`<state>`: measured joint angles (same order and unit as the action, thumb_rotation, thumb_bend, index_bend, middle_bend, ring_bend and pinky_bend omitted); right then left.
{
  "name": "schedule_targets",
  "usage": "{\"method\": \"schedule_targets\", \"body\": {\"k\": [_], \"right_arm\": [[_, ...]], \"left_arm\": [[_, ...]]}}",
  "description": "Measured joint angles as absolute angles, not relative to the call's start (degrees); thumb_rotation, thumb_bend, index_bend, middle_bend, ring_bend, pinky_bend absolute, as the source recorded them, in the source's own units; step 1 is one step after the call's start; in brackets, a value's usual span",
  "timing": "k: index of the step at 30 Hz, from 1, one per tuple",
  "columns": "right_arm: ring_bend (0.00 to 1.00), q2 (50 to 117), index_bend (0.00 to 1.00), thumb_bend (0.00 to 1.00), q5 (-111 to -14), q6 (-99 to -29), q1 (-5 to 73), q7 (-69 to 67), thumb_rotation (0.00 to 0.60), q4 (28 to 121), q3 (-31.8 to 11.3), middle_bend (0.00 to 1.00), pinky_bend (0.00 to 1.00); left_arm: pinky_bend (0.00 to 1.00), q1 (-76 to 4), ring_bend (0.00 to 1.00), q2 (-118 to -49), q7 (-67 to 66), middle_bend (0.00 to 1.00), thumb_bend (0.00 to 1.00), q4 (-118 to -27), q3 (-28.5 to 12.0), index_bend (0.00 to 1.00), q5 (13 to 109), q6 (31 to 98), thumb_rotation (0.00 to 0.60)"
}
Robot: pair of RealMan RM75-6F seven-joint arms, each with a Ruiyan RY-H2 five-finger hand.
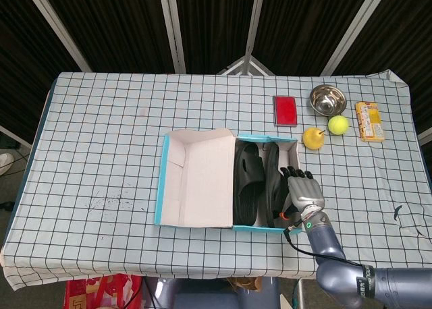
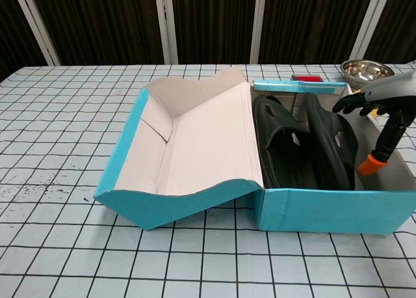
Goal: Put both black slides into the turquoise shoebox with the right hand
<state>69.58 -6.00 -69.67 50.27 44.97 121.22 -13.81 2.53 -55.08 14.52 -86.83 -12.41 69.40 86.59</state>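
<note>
The turquoise shoebox point(image 1: 162, 187) point(image 2: 325, 210) sits mid-table with its lid folded open to the left. Both black slides lie inside: one flat on the left point(image 1: 247, 181) point(image 2: 283, 145), the other tipped on its edge on the right point(image 1: 273, 181) point(image 2: 333, 147). My right hand point(image 1: 303, 189) point(image 2: 383, 101) hovers over the box's right side, fingers stretched out and apart, next to the tilted slide, holding nothing. Whether the fingertips touch the slide is unclear. My left hand is not visible in either view.
Behind the box on the right lie a red flat case point(image 1: 285, 110), a steel bowl point(image 1: 327, 99) point(image 2: 366, 69), a yellow pear-shaped toy point(image 1: 312, 137), a tennis ball point(image 1: 338, 124) and a snack packet point(image 1: 369, 121). The checked tablecloth point(image 1: 101, 133) covers the table.
</note>
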Motion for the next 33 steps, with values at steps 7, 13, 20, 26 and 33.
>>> {"method": "schedule_targets", "body": {"k": [7, 13, 20, 26, 33], "right_arm": [[0.02, 65.8, 0.00, 0.07, -4.2, -69.9, 51.5, 45.5, 0.600, 124.3, -13.9, 0.01, 0.00], [0.10, 63.8, 0.17, 0.28, -6.2, -72.7, 51.1, 42.8, 0.600, 127.1, -15.1, 0.23, 0.00], [0.27, 68.0, 0.57, 0.50, -17.8, -81.1, 48.9, 34.8, 0.600, 128.7, -16.5, 0.56, 0.00], [0.33, 73.0, 0.59, 0.51, -21.4, -83.7, 48.2, 32.7, 0.600, 127.8, -17.0, 0.57, 0.00], [0.44, 76.7, 0.59, 0.51, -21.3, -83.2, 48.2, 32.5, 0.600, 123.2, -16.9, 0.57, 0.00]], "left_arm": [[0.14, 2.6, 0.06, -55.0, 14.8, 0.09, 0.81, -86.9, -12.4, 0.23, 69.3, 86.6, 0.600], [0.14, 2.9, 0.06, -54.7, 15.1, 0.09, 0.81, -87.4, -12.4, 0.23, 69.6, 87.0, 0.600], [0.14, 3.0, 0.06, -54.6, 15.3, 0.09, 0.81, -87.3, -12.4, 0.23, 69.5, 87.0, 0.600], [0.14, 2.9, 0.06, -54.7, 15.3, 0.09, 0.81, -87.2, -12.4, 0.23, 69.5, 87.0, 0.600], [0.14, 3.0, 0.06, -54.7, 15.5, 0.09, 0.81, -87.0, -12.5, 0.23, 69.2, 86.9, 0.600]]}}
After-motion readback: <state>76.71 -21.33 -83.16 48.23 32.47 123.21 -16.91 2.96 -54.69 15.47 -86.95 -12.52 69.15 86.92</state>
